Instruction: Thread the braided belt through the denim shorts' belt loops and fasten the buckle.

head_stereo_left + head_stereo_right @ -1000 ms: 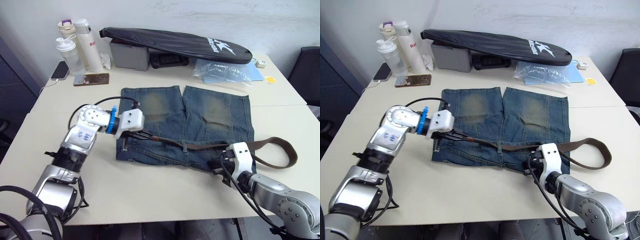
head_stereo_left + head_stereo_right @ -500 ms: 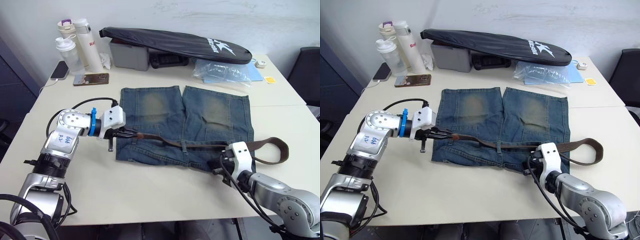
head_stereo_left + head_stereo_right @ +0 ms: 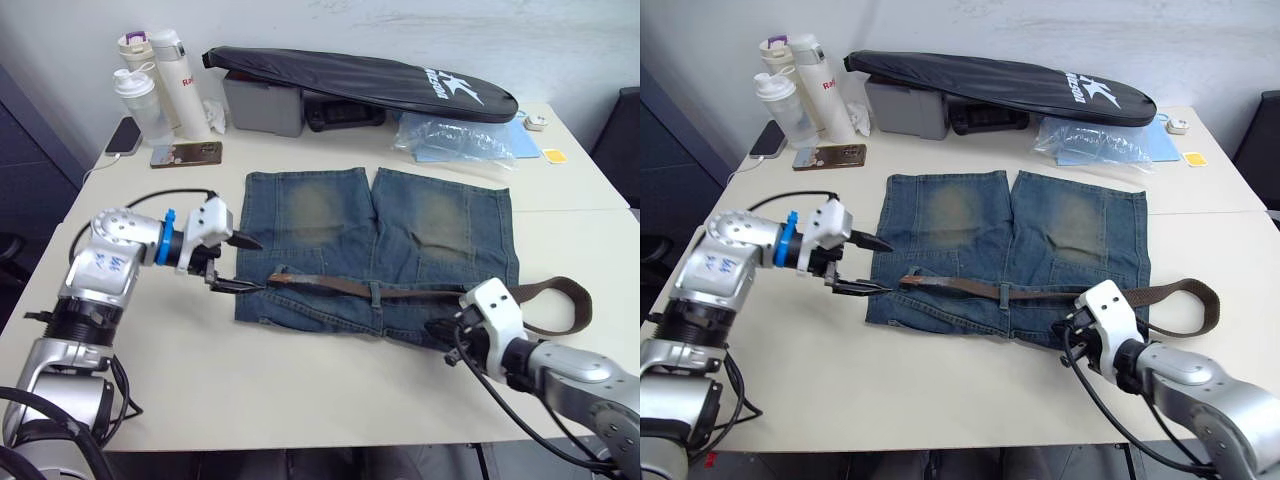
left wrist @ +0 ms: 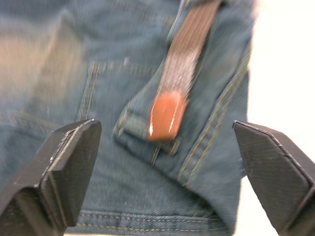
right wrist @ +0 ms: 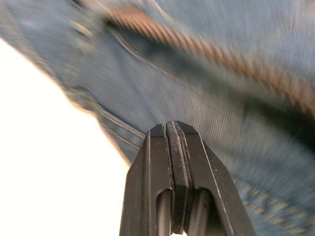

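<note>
1. The denim shorts (image 3: 380, 250) lie flat on a cream table (image 3: 300, 390), waistband toward the robot and legs pointing toward the far wall.
2. The braided belt (image 3: 330, 286) runs along the waistband, passing under a belt loop (image 3: 375, 293) near the middle of the shorts, then curving off the shorts' right edge in a loop on the table (image 3: 560, 305).
3. The belt's tan leather tip (image 4: 165, 118) rests on the denim at the shorts' left end, beside a belt loop (image 4: 142, 132) there.
4. The left gripper (image 3: 240, 265) sits at the shorts' left edge with its two black fingers spread wide; one finger (image 3: 243, 241) points at the denim higher up, the other (image 3: 235, 289) reaches toward the belt's tip.
5. From the left wrist camera the tip lies between the two spread fingers, clear of both and held by neither.
6. The right gripper (image 3: 443, 330) is moving just above the shorts' near right corner, close to where the belt leaves the denim.
7. In the right wrist view its fingers (image 5: 170, 162) are pressed together with nothing between them, tips over the denim; the belt (image 5: 221, 59) crosses the cloth just beyond them.
8. At the table's far side lie a long black zipped bag (image 3: 360, 82), a grey box (image 3: 262, 105), clear plastic bags (image 3: 455, 140), bottles (image 3: 160, 85) and phones (image 3: 185, 154).
9. The buckle cannot be made out.
</note>
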